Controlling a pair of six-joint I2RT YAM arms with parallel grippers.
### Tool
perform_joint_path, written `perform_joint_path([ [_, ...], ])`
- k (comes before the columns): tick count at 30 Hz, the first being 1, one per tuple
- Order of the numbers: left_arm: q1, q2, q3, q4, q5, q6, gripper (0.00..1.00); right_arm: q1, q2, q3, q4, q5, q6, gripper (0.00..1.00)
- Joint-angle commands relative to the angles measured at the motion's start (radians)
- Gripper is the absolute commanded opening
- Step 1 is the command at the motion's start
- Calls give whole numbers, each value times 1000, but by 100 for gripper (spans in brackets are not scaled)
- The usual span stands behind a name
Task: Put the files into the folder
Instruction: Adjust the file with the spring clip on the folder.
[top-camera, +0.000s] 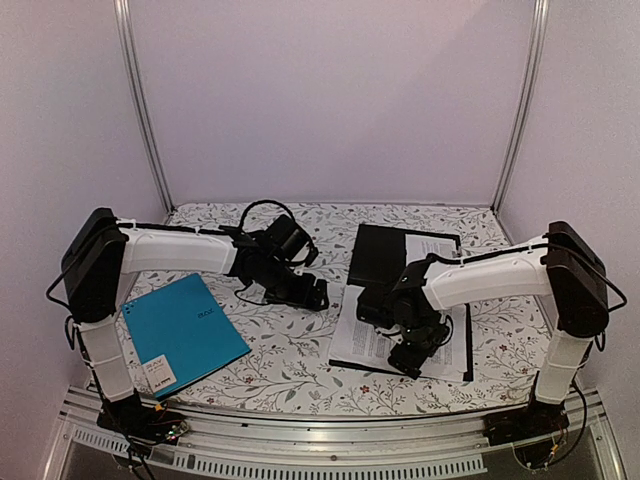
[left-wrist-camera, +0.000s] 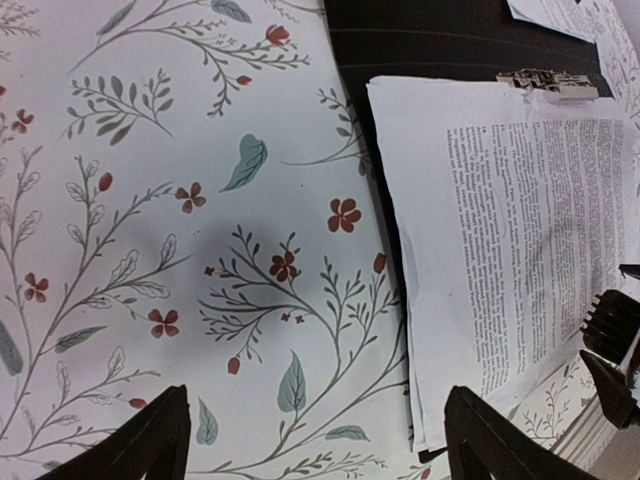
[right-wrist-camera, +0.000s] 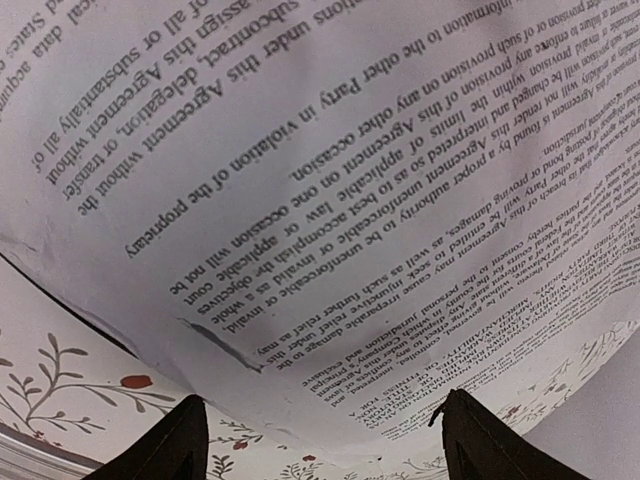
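Leftmost, at about 8 o'clock on the flowered table (top-camera: 290, 350), a teal-blue folder (top-camera: 183, 335) lies flat and skewed, one corner close to the table's front edge. Off its 2 o'clock side the left gripper (top-camera: 305, 292) hangs over bare cloth, jaws spread wide with nothing between them. Its wrist view shows open cloth below and the left edge of the files (left-wrist-camera: 520, 240) just at 3 o'clock. Those printed sheets lie on the black folder (top-camera: 385, 255), which sits at about 2 o'clock on the table. A silver clip (left-wrist-camera: 548, 82) sits at their far edge, and their near-left corner lies on the folder. The right gripper (top-camera: 415, 358) sits low over the sheets' near edge, jaws wide and gripping nothing. A narrow strip of cloth runs at 3 o'clock of the folder.
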Motion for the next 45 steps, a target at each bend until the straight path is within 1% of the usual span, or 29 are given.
perform_joint_path([
  [1,14,-21,-12,14,6,-7,88,5,27,20,-11,19,10,80],
  [18,17,-23,-18,19,12,-10,88,0,57,32,-31,71,31,80],
  [34,17,-22,-27,27,23,-14,88,-15,45,40,-63,112,35,80],
  [37,17,-22,-28,28,25,-14,88,-14,34,34,-64,94,34,80],
  [42,17,-16,-28,34,30,-17,88,2,-29,12,-43,30,9,82],
  [45,17,-9,-28,37,36,-19,88,3,-63,-7,-50,19,9,83],
])
